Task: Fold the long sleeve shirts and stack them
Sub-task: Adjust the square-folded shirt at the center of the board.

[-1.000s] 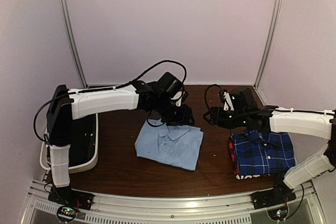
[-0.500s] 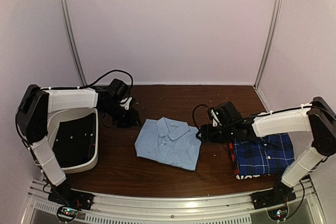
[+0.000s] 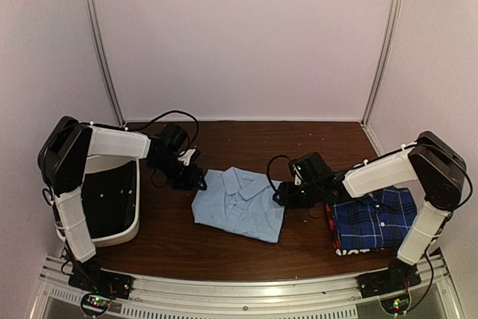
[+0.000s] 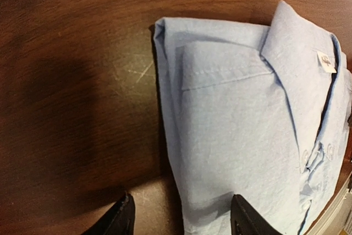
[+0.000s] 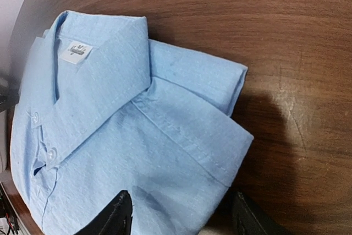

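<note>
So, the folded light blue shirt (image 3: 240,203) is laid flat in the middle of the top view, collar toward the top of the frame. The left gripper (image 3: 190,176) is set at its left edge with the jaws spread wide. In the wrist view, one finger is seen over bare table (image 4: 71,108) and the other over the cloth, with nothing pinched. On the other side, the right gripper (image 3: 288,195) is open at the shirt's right edge, the folded corner between its fingers, unclamped. Whether any fingertip is touching the fabric can't be told. The plaid shirt (image 3: 373,218) is stacked at lower right on a red/black shirt (image 3: 329,223).
</note>
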